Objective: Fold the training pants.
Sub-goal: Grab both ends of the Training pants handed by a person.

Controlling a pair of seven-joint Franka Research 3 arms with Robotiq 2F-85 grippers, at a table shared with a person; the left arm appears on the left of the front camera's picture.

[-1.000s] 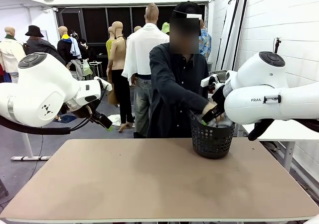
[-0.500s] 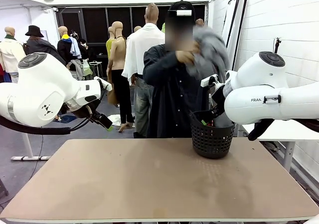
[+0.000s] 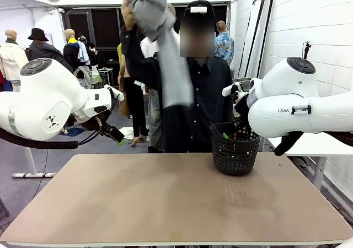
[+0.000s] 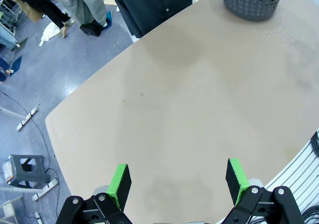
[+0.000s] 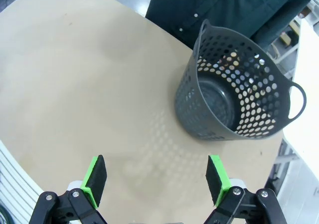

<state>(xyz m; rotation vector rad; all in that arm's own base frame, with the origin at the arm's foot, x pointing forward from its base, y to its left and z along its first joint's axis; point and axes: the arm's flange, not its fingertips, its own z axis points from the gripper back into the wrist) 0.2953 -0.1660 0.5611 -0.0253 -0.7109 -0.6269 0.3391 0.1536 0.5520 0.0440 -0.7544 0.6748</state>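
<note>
Training pants [image 3: 165, 55] high in person's hand [image 3: 128, 11], well above left claw [image 4: 177, 181], right claw [image 5: 155, 179], both apart

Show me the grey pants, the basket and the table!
training pants [image 3: 175, 77], front view, on the hanging leg.
basket [image 5: 187, 104], right wrist view, on its outer wall.
table [image 4: 174, 109], left wrist view, on the bare top.
</note>
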